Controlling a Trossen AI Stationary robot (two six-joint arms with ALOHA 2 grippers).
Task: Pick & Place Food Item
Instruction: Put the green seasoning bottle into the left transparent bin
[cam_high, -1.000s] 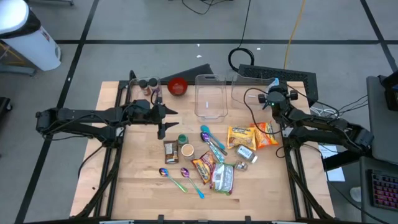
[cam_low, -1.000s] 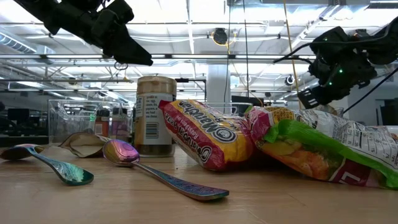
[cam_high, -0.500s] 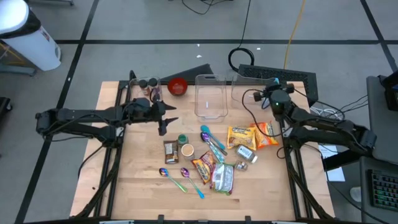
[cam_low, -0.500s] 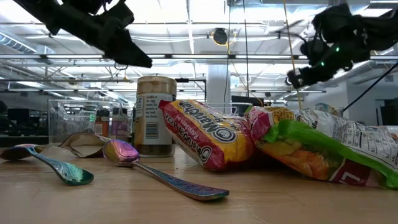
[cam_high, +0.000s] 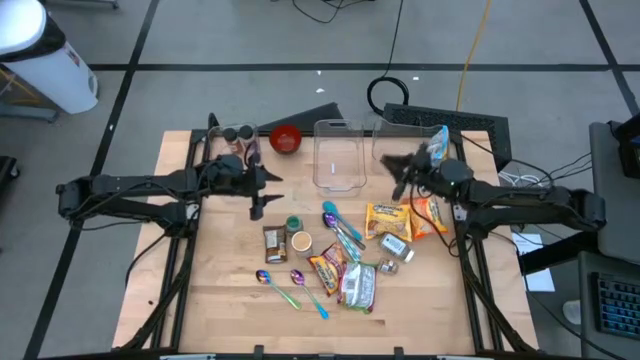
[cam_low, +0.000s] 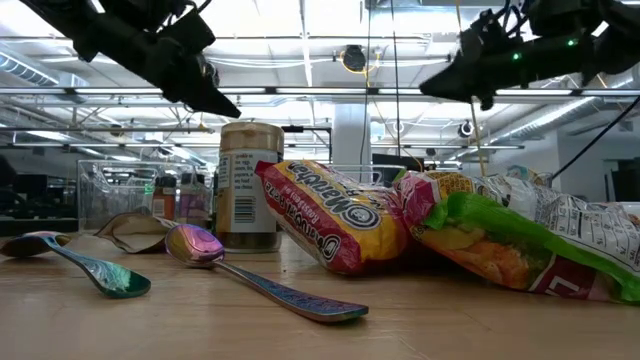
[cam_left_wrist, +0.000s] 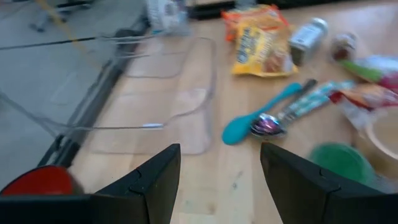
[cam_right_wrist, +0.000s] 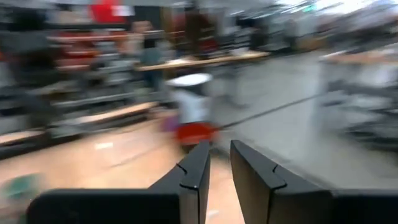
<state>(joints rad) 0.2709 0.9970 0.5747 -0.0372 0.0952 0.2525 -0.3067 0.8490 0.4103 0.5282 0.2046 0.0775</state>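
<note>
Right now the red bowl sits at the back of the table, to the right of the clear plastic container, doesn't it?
Not quite. The red bowl does sit at the back of the table, but to the left of the clear plastic container, not the right. The high view shows this plainly.

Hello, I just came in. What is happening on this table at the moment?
Two robot arms work over a wooden table strewn with snack packets, spoons and small jars. Neither holds anything. The left gripper hangs open near the red bowl. The right gripper, nearly closed, is in the air beside the clear container, above the yellow packets. A blue food packet is in the container at the back right.
</note>
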